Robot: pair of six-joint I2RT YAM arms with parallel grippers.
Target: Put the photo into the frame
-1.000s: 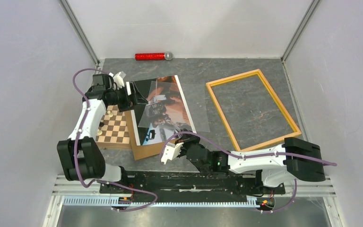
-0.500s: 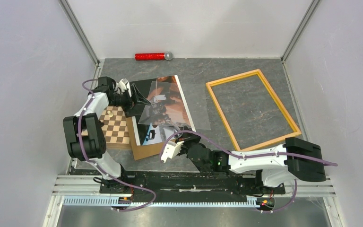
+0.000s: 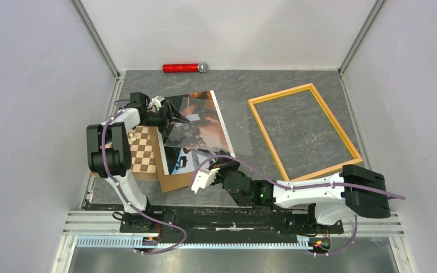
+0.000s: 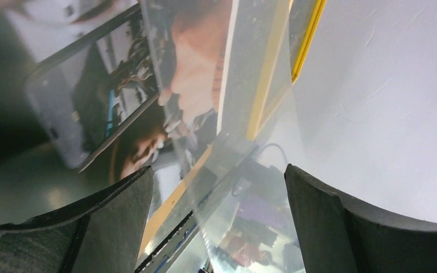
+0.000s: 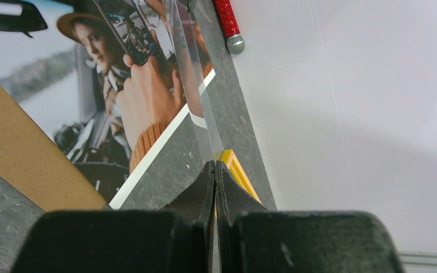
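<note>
clear sheet point(image 3: 239, 133) over photo point(image 3: 183, 161), blocking it; right tool point(image 5: 214, 168) pinches sheet, left tool point(image 4: 216, 176) agape; frame point(image 3: 279, 94) nr.

One camera is looking down from high above on the whole table point(image 3: 233, 79). Both wrist cameras are looking low and close across the photo point(image 3: 205, 114), which all three views are sharing.

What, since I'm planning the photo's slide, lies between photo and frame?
Only the clear sheet, overhanging the right edge of the photo toward the left rail of the frame; the top view shows it.
</note>
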